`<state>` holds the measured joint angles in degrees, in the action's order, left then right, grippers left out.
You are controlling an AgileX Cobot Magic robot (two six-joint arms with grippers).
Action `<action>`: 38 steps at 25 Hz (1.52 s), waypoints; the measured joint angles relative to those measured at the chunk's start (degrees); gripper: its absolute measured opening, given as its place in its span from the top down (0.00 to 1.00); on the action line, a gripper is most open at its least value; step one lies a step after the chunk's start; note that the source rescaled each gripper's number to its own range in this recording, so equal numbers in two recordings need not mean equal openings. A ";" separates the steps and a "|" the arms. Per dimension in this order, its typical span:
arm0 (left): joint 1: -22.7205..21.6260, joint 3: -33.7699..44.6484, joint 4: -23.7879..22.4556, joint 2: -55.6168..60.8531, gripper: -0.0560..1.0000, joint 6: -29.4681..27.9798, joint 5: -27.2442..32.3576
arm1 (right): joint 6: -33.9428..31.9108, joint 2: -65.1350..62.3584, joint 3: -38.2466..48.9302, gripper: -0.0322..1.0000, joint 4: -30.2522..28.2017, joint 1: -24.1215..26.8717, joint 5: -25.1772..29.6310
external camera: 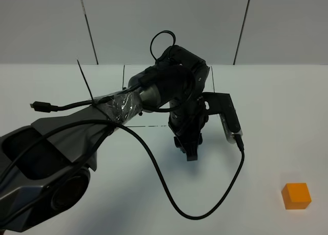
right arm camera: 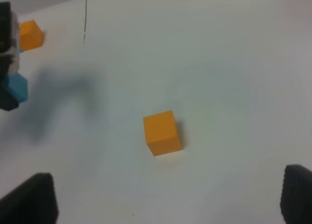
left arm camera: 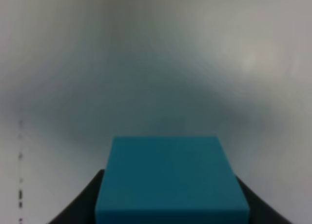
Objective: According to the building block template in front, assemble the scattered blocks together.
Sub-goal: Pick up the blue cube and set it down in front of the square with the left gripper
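The left pincer [external camera: 190, 150] is reaching over the middle of the white tabletop [external camera: 287, 107], pinching the blue cube [left arm camera: 170, 180] between its dark fingers [left arm camera: 80, 207]. The right pincer [right arm camera: 165, 199] is hanging spread wide on the near side of the orange cube [right arm camera: 162, 132], not touching it. That cube is sitting alone on the near right part of the tabletop, well apart from the left pincer.

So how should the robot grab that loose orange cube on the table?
Probably from straight above, the open right gripper closing on two opposite side faces of the orange cube: it sits flat on the table with flat, parallel sides.
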<state>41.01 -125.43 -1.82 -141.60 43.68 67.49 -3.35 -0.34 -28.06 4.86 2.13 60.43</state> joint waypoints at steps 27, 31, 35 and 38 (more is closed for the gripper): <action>0.00 -0.57 1.82 -5.82 0.95 8.33 0.30 | -0.03 0.00 0.00 0.17 0.00 0.00 0.00; 0.00 -0.57 1.82 -5.71 0.95 8.43 0.30 | -0.03 0.00 0.00 0.17 0.00 0.00 0.00; 0.00 -0.57 1.82 -5.32 0.71 7.96 0.30 | -0.03 0.00 0.00 0.17 0.00 0.00 0.00; 0.00 -0.57 1.82 -3.94 0.25 6.80 0.30 | -0.03 0.00 0.00 0.17 0.00 0.00 0.00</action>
<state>41.01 -126.00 0.00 -145.53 50.48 67.79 -3.38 -0.34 -28.06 4.86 2.13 60.43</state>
